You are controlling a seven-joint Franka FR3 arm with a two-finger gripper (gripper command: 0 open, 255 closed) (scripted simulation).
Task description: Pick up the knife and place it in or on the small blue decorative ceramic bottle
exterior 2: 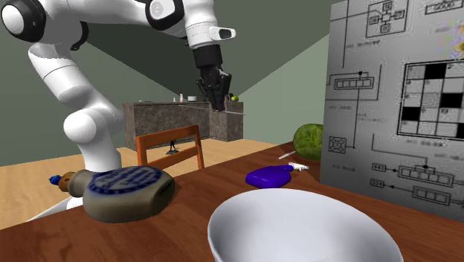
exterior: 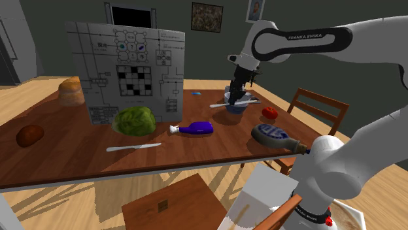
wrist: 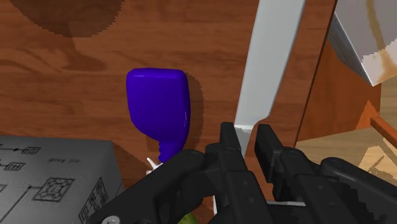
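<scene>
My gripper (exterior: 237, 98) hangs well above the table, shut on a pale grey knife (exterior: 219, 104) that it holds level. In the wrist view the fingers (wrist: 227, 141) clasp the knife near its middle, and it reaches out on both sides of the gripper (wrist: 245, 135). Below it on the wood lies a plain deep-blue bottle (wrist: 159, 105) with a white cap, on its side (exterior: 196, 128) (exterior 2: 271, 176). A flat flask (exterior: 274, 136) with a blue-and-white pattern and a tan rim lies nearer the stand (exterior 2: 126, 191). The gripper (exterior 2: 216, 98) is high over both.
A second knife (exterior: 134, 147) lies near the table's front edge, by a lettuce (exterior: 134, 121). A crossword board (exterior: 127, 72) stands behind them. A bowl (exterior 2: 297, 227), a red item (exterior: 269, 112), bread (exterior: 70, 91) and a brown lump (exterior: 29, 135) are on the table. A chair (exterior: 314, 108) stands at the side.
</scene>
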